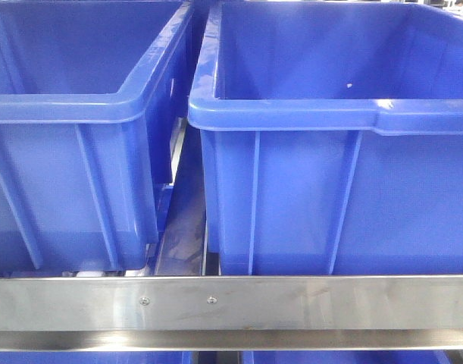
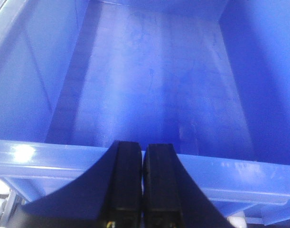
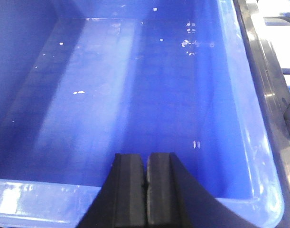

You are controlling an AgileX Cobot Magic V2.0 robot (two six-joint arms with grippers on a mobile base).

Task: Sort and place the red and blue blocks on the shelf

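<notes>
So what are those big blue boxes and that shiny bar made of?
The big blue boxes look like smooth moulded plastic: glossy rims, thin ribs down their sides. The shiny grey bar looks like brushed steel: it reflects light and has two screws. The closed black gripper fingers look matte, maybe rubber.

no readable text, labels, brands or numbers in any view, left blue bin (image 1: 72, 114) plain, right blue bin (image 1: 330, 121) plain, near steel rail (image 1: 292, 303) of the shelf bare but for two screws (image 1: 144, 301)
</notes>
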